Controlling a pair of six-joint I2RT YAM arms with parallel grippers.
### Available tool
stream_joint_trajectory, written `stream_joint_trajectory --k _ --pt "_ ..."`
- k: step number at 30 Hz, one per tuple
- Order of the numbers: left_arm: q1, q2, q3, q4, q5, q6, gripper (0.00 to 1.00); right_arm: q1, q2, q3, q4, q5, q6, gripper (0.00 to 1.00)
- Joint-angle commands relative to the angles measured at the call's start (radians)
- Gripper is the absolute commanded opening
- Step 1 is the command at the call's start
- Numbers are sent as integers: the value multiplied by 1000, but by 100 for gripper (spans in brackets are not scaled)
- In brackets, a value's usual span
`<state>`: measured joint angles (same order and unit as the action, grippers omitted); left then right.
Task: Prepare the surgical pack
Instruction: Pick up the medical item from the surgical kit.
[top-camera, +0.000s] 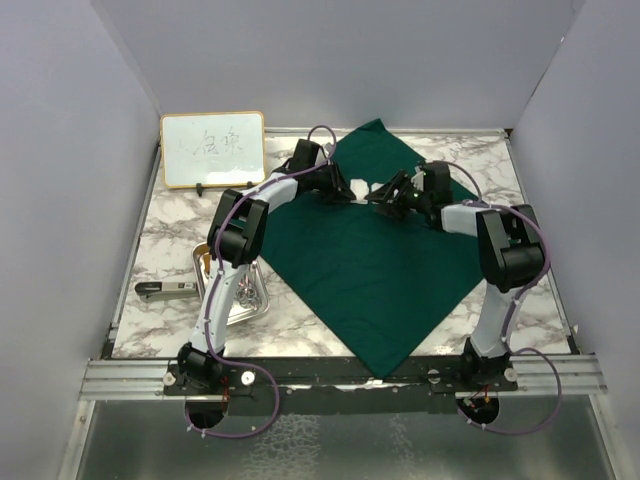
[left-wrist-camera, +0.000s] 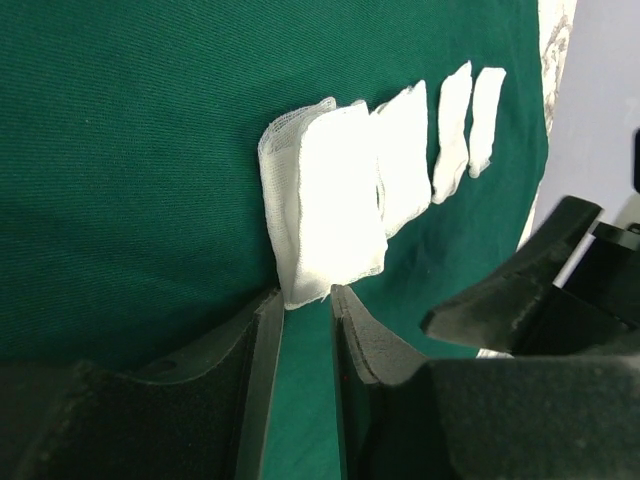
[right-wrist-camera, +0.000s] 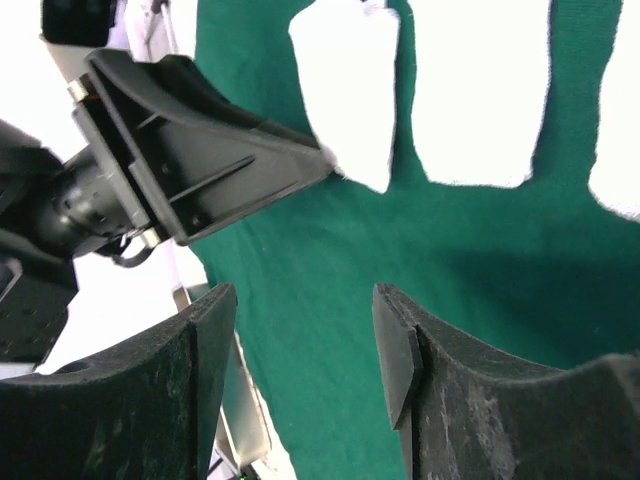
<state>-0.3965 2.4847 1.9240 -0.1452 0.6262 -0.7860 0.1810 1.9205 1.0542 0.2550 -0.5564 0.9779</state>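
Reaching in from the near edge, the left arm (top-camera: 240, 228) and right arm (top-camera: 510, 248) meet over the far half of the dark green drape (top-camera: 370, 275). The drape lies spread flat as a diamond on the marble-patterned bench (top-camera: 165, 225).

Four white gauze squares (left-wrist-camera: 405, 160) lie in a row on the drape. The left jaws are drawn narrow and straddle the near edge of the nearest gauze square (left-wrist-camera: 325, 200). The gauze sits between the tips and touches them, but whether it is clamped cannot be told. The right jaws stand released and wide apart, hovering over bare drape just short of the row and gripping nothing. The left jaws' tip lies just ahead of them, against that same square.

A small steel tray (top-camera: 262, 308) holding silver instruments (top-camera: 243, 290) rests on the bench off the drape's left edge, beside the left arm. A dark-handled item (top-camera: 165, 290), too small to identify, lies just left of the tray. A wood-framed whiteboard (top-camera: 212, 150) stands at the far left corner. Plain pale grey walls (top-camera: 60, 200) enclose three sides. An aluminium rail (top-camera: 340, 372) carries both arm bases.
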Motion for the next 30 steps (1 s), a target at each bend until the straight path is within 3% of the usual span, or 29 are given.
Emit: stream_joint_trajectory --k 1,15,30 --pt "8 18 -19 -78 -65 37 30 -2 94 55 78 -26 29 56" --pt "10 22 -25 -65 -57 26 30 2 212 130 63 -2 47 47" --pt "11 17 -40 -53 -53 25 30 30 290 195 79 36 135 42"
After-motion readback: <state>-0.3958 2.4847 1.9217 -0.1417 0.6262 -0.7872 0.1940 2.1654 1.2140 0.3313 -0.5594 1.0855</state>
